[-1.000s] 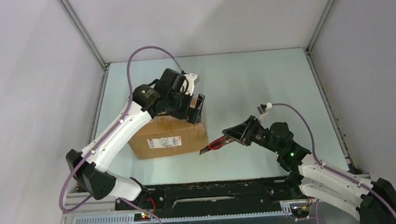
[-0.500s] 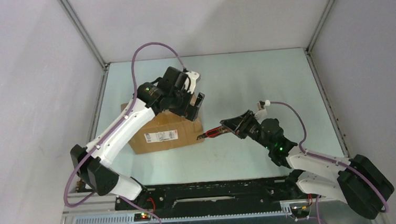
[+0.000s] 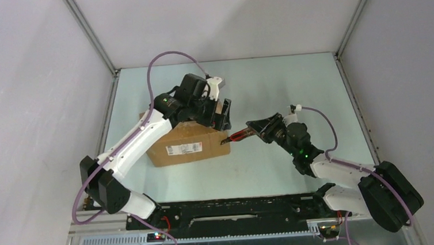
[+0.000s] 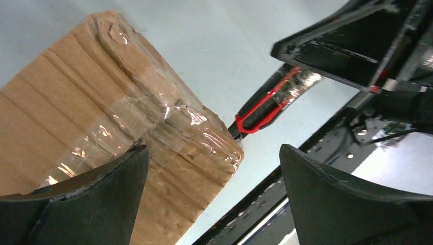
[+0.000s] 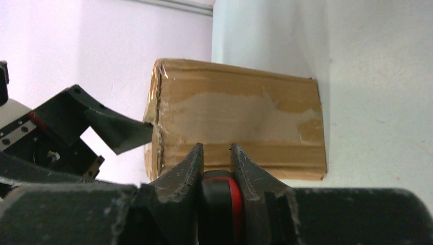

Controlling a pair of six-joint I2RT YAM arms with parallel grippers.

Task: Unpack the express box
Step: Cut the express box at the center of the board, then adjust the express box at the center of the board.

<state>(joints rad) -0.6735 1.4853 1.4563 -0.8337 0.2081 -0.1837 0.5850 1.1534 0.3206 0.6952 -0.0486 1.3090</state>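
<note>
Top external view shows the brown corrugated cardboard express box (image 3: 210, 147) lying on the pale grey-green table (image 3: 281, 83), left of centre, with its white printed label (image 3: 181, 149) facing the near edge. The left gripper (image 3: 223, 113) hangs over the box's right end with its fingers spread wide. In the left wrist view they straddle that corner, and contact cannot be told. I judge it is placed there to brace the carton against a push.

The right gripper (image 3: 257, 130) is pinching the handle of a black-and-red utility knife (image 3: 236, 137), held level so its tip meets, or sits just beside, the box's right end. That end is wrapped in clear glossy tape (image 4: 153, 117), so the knife is probably aimed there to slit the tape. The tape along the top seam is already slit, but nothing is unpacked yet.
</note>
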